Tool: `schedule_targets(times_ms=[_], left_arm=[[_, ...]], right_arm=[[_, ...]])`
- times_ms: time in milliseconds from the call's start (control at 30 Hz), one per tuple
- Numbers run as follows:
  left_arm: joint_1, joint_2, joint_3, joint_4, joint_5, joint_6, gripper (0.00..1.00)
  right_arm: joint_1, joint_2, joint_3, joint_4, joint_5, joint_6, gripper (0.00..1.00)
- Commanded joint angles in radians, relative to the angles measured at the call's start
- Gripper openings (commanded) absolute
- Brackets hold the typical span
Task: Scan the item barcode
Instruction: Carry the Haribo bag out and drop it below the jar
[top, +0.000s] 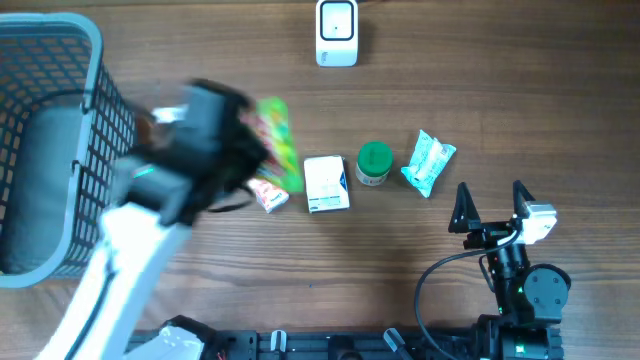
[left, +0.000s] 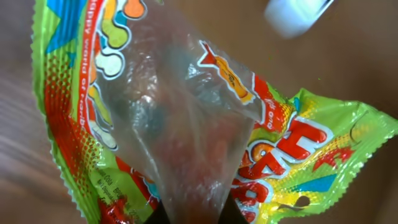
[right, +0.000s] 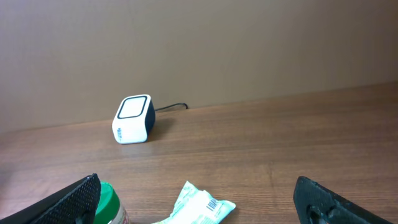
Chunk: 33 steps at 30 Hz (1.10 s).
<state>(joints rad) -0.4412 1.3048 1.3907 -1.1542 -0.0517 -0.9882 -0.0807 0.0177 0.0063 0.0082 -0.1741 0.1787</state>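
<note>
green-and-orange sweet bag (top: 281, 140): pinched at its clear end by the left end effector (top: 240, 140), whose fingers are pressed together on the film. seen from above, it is between the grey basket (top: 95, 60) and the white box (top: 326, 183), well apart from the white scanner (top: 337, 32). right end effector (top: 491, 195): spread wide, holding nothing, over the wooden tabletop (top: 450, 80). also present: green-lidded jar (top: 375, 162), teal packet (top: 429, 162).

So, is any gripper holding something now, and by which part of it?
The left gripper is shut on the candy bag, pinching its clear plastic part. The right gripper is open and holds nothing.
</note>
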Motion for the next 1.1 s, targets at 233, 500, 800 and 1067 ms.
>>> schedule_targets(times_ms=[233, 500, 800, 1067], left_arm=[[-0.382, 0.369, -0.065, 0.013, 0.085, -0.381, 0.04], [-0.415, 0.487, -0.065, 0.085, 0.18, -0.541, 0.06], [-0.407, 0.505, -0.065, 0.225, 0.125, -0.749, 0.2], [-0.373, 0.535, -0.065, 0.227, -0.055, -0.719, 0.32]], right_arm=[[0.005, -0.004, -0.001, 0.004, 0.017, 0.007, 1.0], [0.005, -0.004, -0.001, 0.004, 0.017, 0.007, 1.0], [0.005, -0.004, -0.001, 0.004, 0.017, 0.007, 1.0], [0.005, -0.004, -0.001, 0.004, 0.017, 0.007, 0.99]])
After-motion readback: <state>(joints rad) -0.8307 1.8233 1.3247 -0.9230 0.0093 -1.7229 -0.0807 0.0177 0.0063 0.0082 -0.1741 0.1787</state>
